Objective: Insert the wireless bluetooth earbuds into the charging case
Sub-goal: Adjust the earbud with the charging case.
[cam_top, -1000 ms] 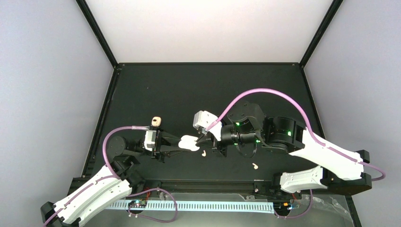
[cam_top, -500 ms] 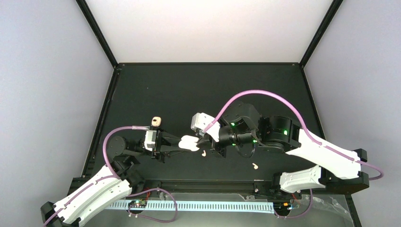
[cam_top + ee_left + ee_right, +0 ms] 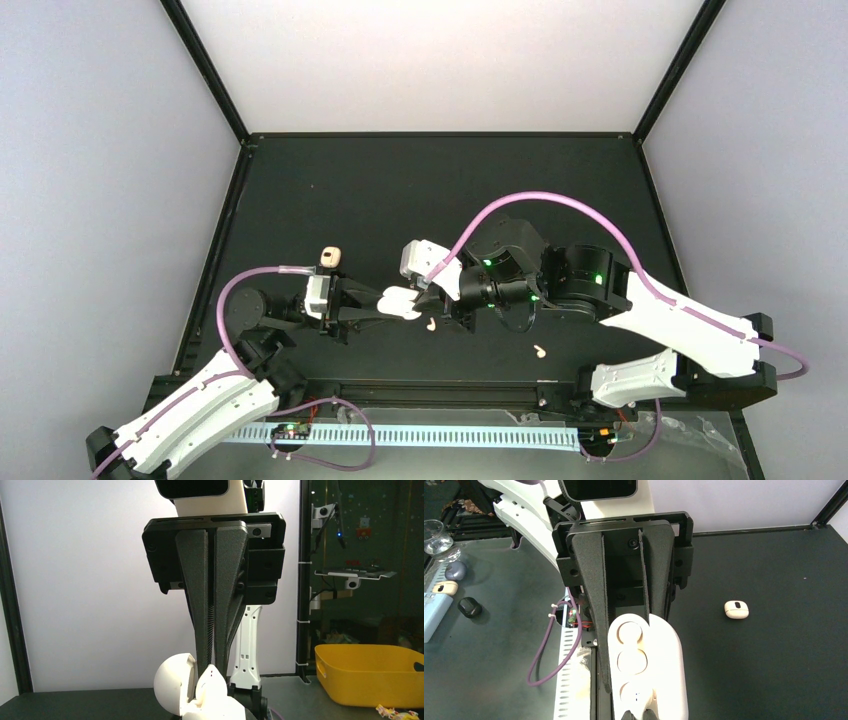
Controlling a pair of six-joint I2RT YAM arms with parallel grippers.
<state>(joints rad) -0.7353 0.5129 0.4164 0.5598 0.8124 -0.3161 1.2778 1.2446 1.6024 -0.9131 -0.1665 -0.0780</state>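
Observation:
My left gripper (image 3: 393, 304) is shut on the white charging case (image 3: 402, 301), which it holds with the lid open. In the right wrist view the case (image 3: 666, 665) shows its round wells between the left fingers (image 3: 594, 605). My right gripper (image 3: 430, 297) is shut on a cream-white earbud (image 3: 636, 696), pinched at its own fingertips (image 3: 638, 715), and holds it in the nearest well. In the left wrist view that earbud (image 3: 213, 682) stands beside the open lid (image 3: 172, 685) under the right gripper (image 3: 212, 662). Two more earbuds lie on the table (image 3: 430, 324) (image 3: 540, 351).
A peach-tan lump with a dark spot (image 3: 332, 258) lies left of the case and shows in the right wrist view (image 3: 736, 609). A perforated cable rail (image 3: 400, 437) runs along the near edge. A yellow bin (image 3: 370, 675) stands off the table.
My right gripper has moved a little to the left, closer onto the case. The left gripper, the case and the two loose earbuds have not moved.

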